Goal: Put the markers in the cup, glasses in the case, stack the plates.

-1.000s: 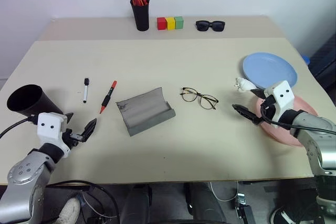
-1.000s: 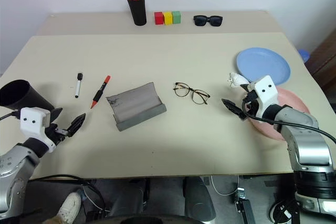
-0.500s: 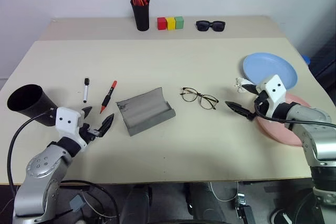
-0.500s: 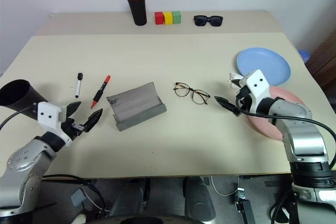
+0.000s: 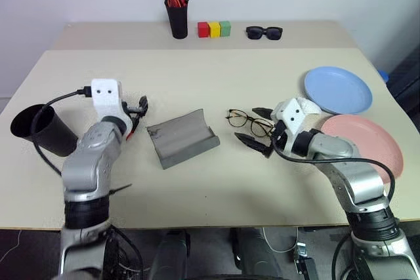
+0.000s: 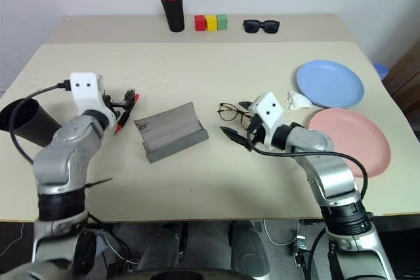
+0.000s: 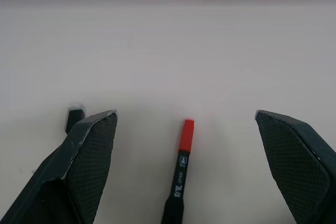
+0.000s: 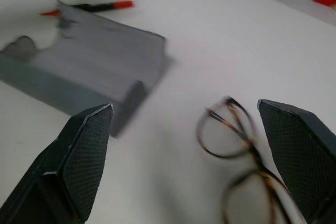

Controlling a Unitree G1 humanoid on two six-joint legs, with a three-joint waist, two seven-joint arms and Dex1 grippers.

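While both empty pincers gape, left pincer (image 7: 184, 129) straddles red marker (image 7: 179, 169) lengthwise, right pincer (image 8: 184, 145) by glasses (image 8: 239, 166).

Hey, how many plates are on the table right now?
2. The light blue plate sits near the table's right edge; the pink plate lies just in front of it, nearer the robot. They are side by side, not stacked.

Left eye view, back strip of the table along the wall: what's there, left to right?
Black pen holder with orange-red pens → red block → yellow block → green block → black sunglasses.
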